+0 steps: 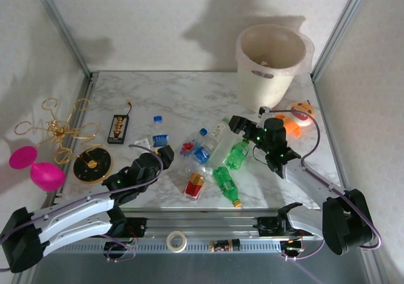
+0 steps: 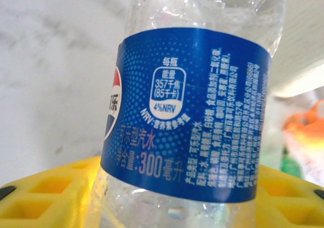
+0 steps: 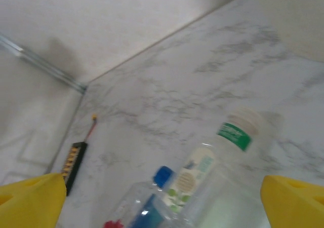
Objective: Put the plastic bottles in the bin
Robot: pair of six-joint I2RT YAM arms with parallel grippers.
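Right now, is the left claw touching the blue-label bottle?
Touching. The left wrist view shows the left claw closed on the blue-label bottle, with its yellow fingers pressed against both sides of the clear body.

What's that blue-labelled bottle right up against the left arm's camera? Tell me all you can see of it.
The bottle is clear, crinkled thin plastic and looks empty. A blue wrap label carries white Chinese print, a nutrition badge and part of a red-white-blue logo. Cap and base are out of frame. The left gripper is shut on it, with yellow fingers at either side below the label. The white marbled table lies behind.
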